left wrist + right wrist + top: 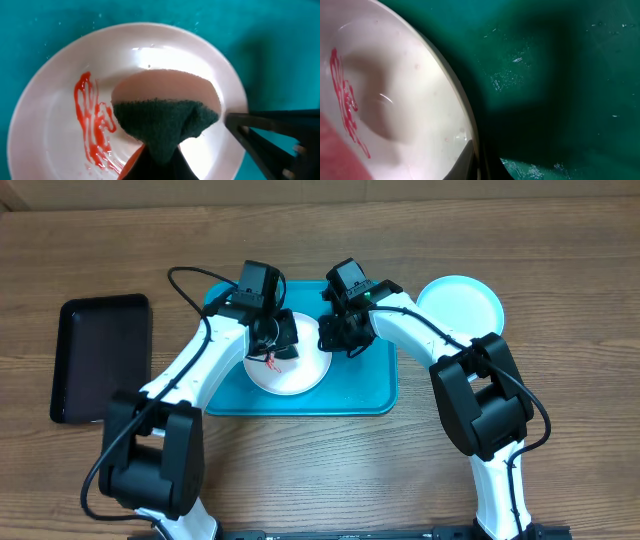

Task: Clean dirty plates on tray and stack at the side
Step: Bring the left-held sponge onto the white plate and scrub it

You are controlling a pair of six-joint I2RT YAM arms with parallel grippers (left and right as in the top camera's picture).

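Observation:
A white plate (pixel 300 376) with a red smear (pixel 92 125) lies on the turquoise tray (pixel 362 392). My left gripper (pixel 274 340) hovers over the plate's left half, shut on a dark green sponge (pixel 165 120) that hangs just above the plate's middle, right of the smear. My right gripper (pixel 336 336) is shut on the plate's right rim; in the right wrist view its fingers (pixel 470 162) pinch the edge of the white plate (pixel 405 100). A light blue plate (pixel 460 305) lies on the table, right of the tray.
A narrow black tray (pixel 100 360) lies on the wooden table to the left of the turquoise one. Both arms reach in from the front edge and meet over the tray's back half.

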